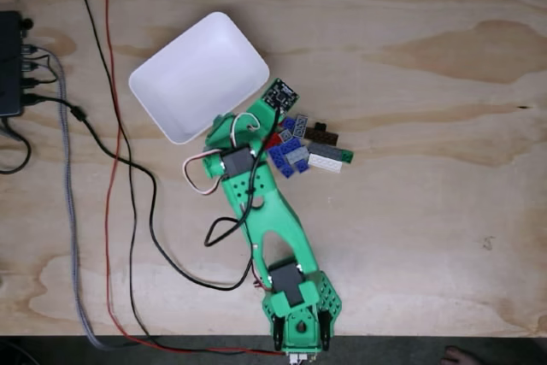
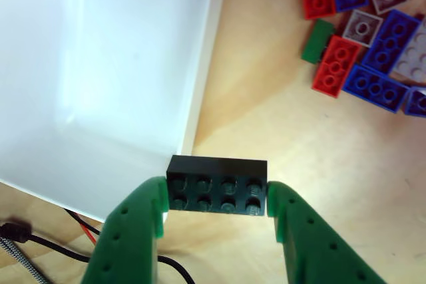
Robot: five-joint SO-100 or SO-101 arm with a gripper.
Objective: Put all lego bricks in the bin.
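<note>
My green gripper (image 2: 216, 197) is shut on a black lego brick (image 2: 217, 185), held by its two short ends just off the near corner of the white bin (image 2: 120, 84). In the fixed view the bin (image 1: 198, 74) lies upper left of the arm, and the gripper (image 1: 224, 126) sits at its lower right rim. A pile of lego bricks (image 1: 303, 147) in blue, red, grey, white, green and dark brown lies to the right of the gripper. In the other view the pile (image 2: 373, 38) shows at the upper right.
Black, red and grey cables (image 1: 111, 177) trail across the left of the plywood table (image 1: 427, 237). A black box (image 1: 10, 66) sits at the left edge. The arm's base (image 1: 299, 305) stands at the bottom edge, with part of a foot (image 1: 466, 355) at the bottom right.
</note>
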